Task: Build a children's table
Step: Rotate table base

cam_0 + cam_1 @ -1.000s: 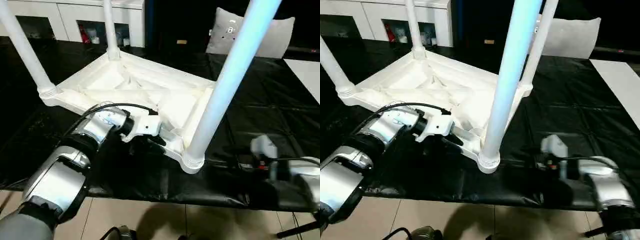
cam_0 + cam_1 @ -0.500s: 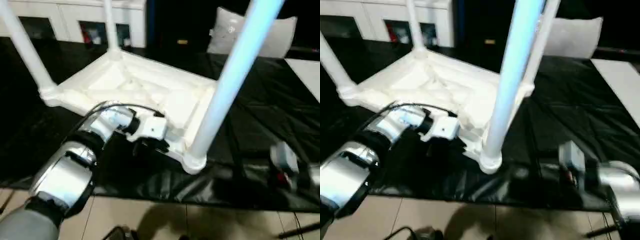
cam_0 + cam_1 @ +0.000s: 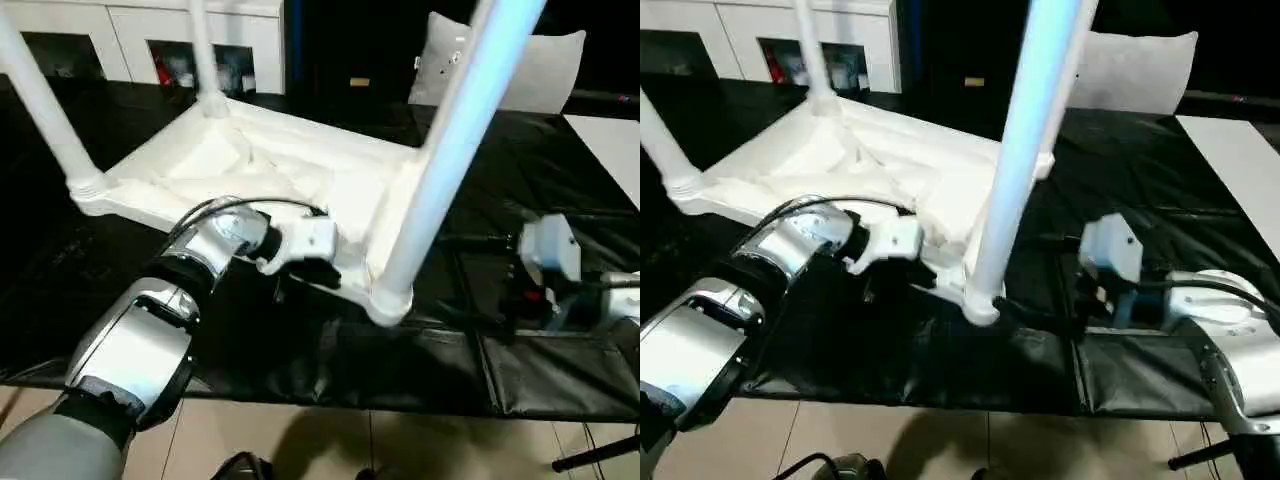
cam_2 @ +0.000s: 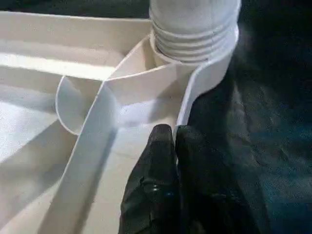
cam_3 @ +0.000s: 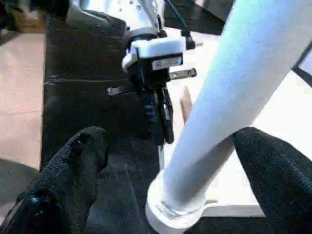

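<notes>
a: i read the children's table (image 3: 300, 165) as plain white, its nearest leg (image 3: 450, 150) tinted pale blue.

b: confirmed. i see black fingers (image 4: 156, 185), silver forearm (image 3: 140, 350), black table cover (image 3: 560, 220).

Lighting and picture quality. The room is dim; the black-covered worktop (image 3: 560, 200) swallows most light, with pale sheen on its creases. The children's table (image 3: 250, 165) is strongly lit and nearly overexposed, its ribs faint. The nearest leg (image 3: 455, 150) carries a bluish cast along its length. Silver forearm shells (image 3: 135, 350) show bright specular glints. In the left wrist view the black fingers (image 4: 151, 190) are soft and lack detail; the right wrist view's foreground fingers (image 5: 63, 180) are blurred.
</notes>
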You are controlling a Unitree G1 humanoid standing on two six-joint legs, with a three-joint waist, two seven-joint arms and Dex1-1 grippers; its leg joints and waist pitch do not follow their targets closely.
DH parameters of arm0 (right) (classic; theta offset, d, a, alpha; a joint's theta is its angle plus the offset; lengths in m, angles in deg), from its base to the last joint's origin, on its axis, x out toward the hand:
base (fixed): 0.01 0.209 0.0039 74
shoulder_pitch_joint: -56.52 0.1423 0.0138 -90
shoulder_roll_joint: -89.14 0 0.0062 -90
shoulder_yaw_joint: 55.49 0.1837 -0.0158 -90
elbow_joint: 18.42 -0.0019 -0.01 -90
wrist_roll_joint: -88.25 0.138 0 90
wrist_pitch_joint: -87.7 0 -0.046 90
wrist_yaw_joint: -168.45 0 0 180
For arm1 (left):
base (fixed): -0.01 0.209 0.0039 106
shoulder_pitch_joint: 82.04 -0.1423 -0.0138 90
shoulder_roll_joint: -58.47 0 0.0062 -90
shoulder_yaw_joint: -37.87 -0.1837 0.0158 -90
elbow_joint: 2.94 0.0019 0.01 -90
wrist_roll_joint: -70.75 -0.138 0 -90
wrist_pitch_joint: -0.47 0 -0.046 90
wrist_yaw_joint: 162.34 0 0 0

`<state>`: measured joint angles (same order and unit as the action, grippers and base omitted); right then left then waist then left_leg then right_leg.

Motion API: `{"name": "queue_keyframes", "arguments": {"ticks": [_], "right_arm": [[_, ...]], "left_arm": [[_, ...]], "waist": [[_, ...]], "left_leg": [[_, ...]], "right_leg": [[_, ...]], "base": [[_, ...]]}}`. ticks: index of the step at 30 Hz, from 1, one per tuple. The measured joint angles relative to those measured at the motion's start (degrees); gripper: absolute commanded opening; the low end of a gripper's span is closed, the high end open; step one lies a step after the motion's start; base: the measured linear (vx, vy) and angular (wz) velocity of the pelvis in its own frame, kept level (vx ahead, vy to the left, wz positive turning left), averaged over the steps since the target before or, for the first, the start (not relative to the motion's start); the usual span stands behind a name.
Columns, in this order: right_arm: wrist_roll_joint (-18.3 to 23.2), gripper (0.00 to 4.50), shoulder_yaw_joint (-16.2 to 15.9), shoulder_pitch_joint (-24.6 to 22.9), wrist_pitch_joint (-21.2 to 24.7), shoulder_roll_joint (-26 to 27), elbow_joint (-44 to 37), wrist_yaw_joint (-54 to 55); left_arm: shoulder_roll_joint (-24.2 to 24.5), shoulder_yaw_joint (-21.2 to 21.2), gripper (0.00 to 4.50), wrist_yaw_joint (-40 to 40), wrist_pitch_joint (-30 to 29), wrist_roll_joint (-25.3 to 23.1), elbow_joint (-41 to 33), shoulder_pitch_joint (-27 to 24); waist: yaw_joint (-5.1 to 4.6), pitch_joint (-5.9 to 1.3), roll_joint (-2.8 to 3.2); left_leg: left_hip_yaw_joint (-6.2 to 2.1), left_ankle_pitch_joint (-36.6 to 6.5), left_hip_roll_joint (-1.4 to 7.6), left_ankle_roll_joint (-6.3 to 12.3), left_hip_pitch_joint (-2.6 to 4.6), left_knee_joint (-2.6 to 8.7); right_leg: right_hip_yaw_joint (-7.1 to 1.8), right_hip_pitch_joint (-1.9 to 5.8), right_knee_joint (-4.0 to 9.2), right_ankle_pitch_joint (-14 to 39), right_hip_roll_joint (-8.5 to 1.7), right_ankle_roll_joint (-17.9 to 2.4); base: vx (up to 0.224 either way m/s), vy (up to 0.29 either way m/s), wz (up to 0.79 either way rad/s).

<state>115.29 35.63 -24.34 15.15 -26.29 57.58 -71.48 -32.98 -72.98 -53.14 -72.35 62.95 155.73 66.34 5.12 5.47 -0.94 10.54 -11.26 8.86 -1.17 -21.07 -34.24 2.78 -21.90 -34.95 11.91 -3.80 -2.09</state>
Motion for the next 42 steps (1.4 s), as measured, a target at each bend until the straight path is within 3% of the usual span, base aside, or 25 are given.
{"name": "queue_keyframes", "arguments": {"ticks": [8,14,22,27,33,38,42], "right_arm": [[0.16,4.5,-1.15,-0.56,2.44,1.45,-1.98,3.28],[0.21,4.5,-0.82,-1.37,4.38,1.94,-2.02,4.55],[0.52,4.5,-0.27,-4.44,5.59,1.88,-3.39,5.77],[2.19,4.5,1.64,-8.77,7.95,0.12,-6.76,5.8],[2.8,4.5,3.33,-11.86,9.56,-0.02,-10.37,7.03],[3.95,4.5,3.45,-13.21,9.46,-0.09,-11.38,6.71],[1.58,4.5,2.99,-10.55,5.39,0.22,-1.88,4.26]], "left_arm": [[-1.14,2.17,0.03,6.7,-7.45,0.98,-2.29,-1.53],[0.09,2.53,0.03,4.26,-0.39,1.27,-6.52,-5.19],[-1.21,2.44,0.8,0.96,2.23,1.42,-5.11,-3.47],[-1.21,2.23,1.16,-1.88,2.58,0.54,-2.27,-1.08],[-1.44,0.06,1.44,3.6,4.38,-3.83,1.54,0.98],[-1.79,0.03,1.44,4.43,3.9,-4.4,3.25,1.15],[-2.15,0.3,1.1,4.97,3.27,-4.57,4.74,1.52]], "waist": [[-0.06,-0.01,0.01],[0.05,0.0,-0.01],[0.02,0.06,0.13],[-0.12,0.59,0.99],[-0.48,1.11,1.85],[-0.96,1.16,1.89],[-1.78,1.21,1.86]], "left_leg": [[-0.01,0.07,0.11,-0.1,0.11,0.07],[0.0,0.04,0.11,-0.11,-0.06,0.07],[0.0,0.1,0.13,0.24,-0.68,0.1],[0.0,0.12,0.14,0.2,-0.96,0.06],[0.0,0.08,0.15,0.14,-0.97,0.08],[0.0,0.12,0.15,0.22,-1.04,0.11],[0.01,0.01,0.1,0.04,-1.07,0.1]], "right_leg": [[0.14,0.04,-0.02,0.02,0.02,0.06],[0.13,-0.04,0.05,0.03,0.01,0.1],[0.2,-0.65,-0.02,0.09,0.01,0.22],[0.19,-0.9,0.01,-0.05,0.01,0.37],[0.17,-0.94,0.02,-0.06,0.04,0.41],[0.18,-0.99,0.08,-0.04,0.03,0.43],[0.18,-0.97,0.13,-0.06,-0.02,0.41]], "base": [[0.0,0.0,0.0],[0.0,0.0,0.0],[0.0,0.0,0.0],[0.0,0.0,0.0],[0.0,0.0,0.0],[0.0,0.0,0.0],[0.0,0.0,0.0]]}}
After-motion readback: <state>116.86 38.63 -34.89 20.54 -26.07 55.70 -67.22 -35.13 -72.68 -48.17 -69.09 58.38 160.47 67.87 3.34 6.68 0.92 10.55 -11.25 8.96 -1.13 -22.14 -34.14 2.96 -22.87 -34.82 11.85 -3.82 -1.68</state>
